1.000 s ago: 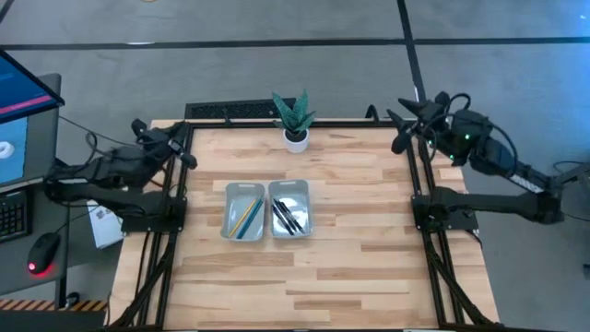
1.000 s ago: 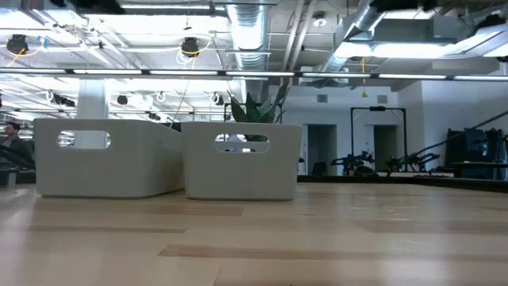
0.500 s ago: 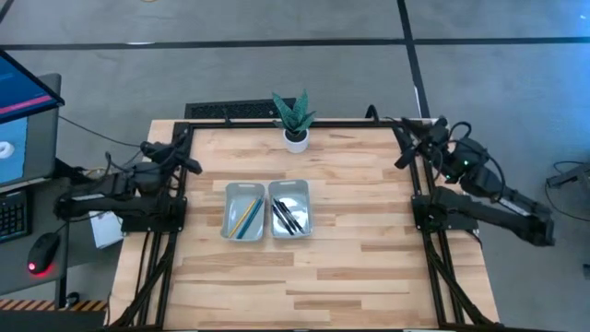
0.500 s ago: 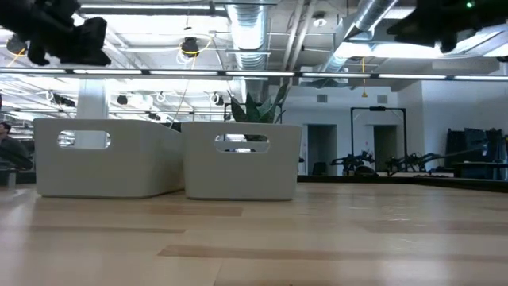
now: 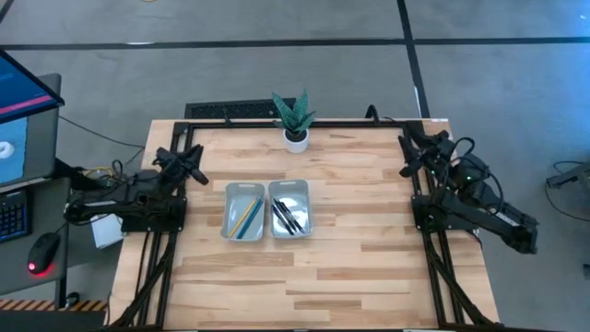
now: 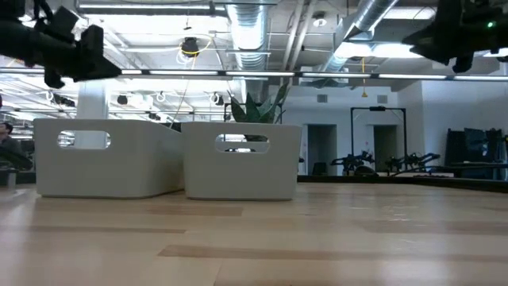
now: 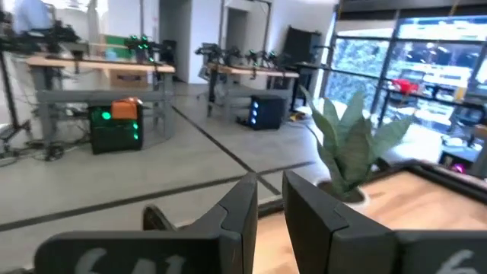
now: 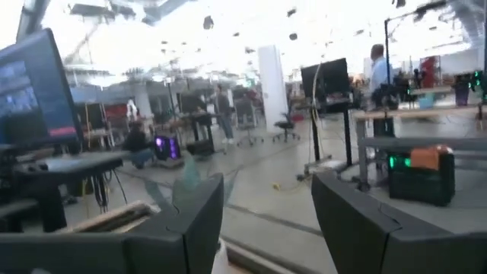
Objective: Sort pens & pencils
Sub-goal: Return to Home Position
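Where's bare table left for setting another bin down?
Widest: the table between left bin, right bin and near edge. Also right bin to right end effector, and left bin to left end effector, narrower. Crowded: bins up to the plant.

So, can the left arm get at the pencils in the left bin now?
Probably yes: the left pincer hovers at the left edge of the table, the pencils lie in the open-topped left bin, and nothing stands between; it would need to dip in from above.
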Robot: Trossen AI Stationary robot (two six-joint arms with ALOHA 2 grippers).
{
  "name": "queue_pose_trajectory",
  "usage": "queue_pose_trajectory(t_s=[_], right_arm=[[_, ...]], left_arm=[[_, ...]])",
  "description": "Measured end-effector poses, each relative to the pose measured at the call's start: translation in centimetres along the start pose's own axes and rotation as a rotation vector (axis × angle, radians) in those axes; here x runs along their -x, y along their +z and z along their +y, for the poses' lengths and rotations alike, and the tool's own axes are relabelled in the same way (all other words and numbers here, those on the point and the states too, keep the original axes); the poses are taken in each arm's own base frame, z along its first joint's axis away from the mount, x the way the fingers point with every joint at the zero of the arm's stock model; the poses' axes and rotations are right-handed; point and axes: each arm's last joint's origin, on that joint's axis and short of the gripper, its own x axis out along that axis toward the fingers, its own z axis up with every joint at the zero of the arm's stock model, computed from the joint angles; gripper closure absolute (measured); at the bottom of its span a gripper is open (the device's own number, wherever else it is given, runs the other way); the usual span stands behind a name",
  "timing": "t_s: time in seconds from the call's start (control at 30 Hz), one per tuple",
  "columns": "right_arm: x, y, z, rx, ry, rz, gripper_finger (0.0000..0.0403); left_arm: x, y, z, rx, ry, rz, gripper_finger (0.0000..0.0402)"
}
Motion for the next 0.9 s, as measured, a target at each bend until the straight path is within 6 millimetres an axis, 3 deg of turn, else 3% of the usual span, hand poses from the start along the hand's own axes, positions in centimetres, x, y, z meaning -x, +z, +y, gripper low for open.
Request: queue_pose_trajectory(t_s=[0.37, 0.9], right_arm=[[-0.5, -2.8, 0.0, -0.061, -0.026, 0.082, 0.0181], [-1.0, -6.8, 0.0, -0.119, -0.033, 0.090, 0.0181]], left_arm=[[-0.4, -3.3, -0.4, 0.008, -0.073, 0.049, 0.0347], [-0.5, -3.5, -0.3, -0.024, -0.016, 0.036, 0.0347]])
